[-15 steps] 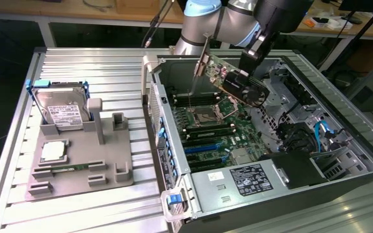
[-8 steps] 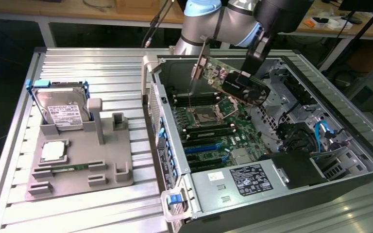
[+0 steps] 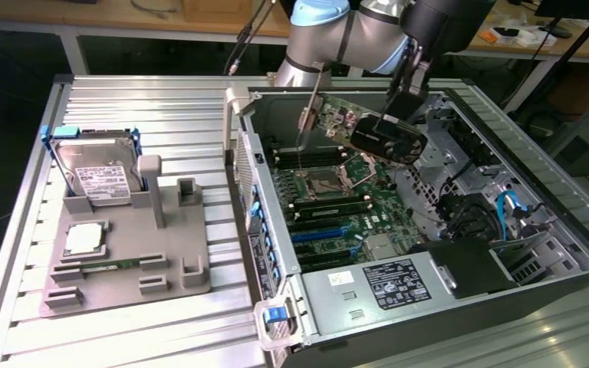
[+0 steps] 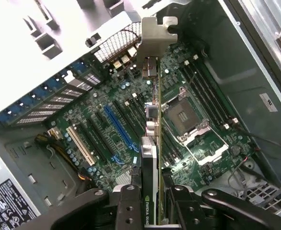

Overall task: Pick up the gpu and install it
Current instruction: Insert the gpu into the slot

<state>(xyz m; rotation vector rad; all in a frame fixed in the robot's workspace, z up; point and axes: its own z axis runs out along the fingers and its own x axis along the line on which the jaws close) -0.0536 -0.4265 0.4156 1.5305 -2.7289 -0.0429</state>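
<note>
The gpu (image 3: 337, 115) hangs on edge inside the open computer case (image 3: 274, 222), above the motherboard (image 3: 340, 203). It is a thin card with a green-brown face, and its silver bracket (image 3: 311, 115) stands upright at the end toward the case's rear wall. My gripper (image 3: 389, 136) is shut on the card's end away from the bracket. In the wrist view the gpu (image 4: 151, 143) runs edge-on from my gripper (image 4: 152, 211) up to the bracket (image 4: 153, 36). Its fingers (image 4: 128, 203) press both faces. The card floats apart from the board (image 4: 107, 129), above the blue slot (image 4: 119, 125) and the processor socket (image 4: 183, 115).
A grey fixture (image 3: 120, 268) stands on the ribbed table at the exterior view's left. It carries a silver hard drive (image 3: 95, 165), a processor (image 3: 85, 238) and a green memory stick (image 3: 110, 266). Inside the case are the power supply (image 3: 382, 287), cables (image 3: 505, 211) and drive cages.
</note>
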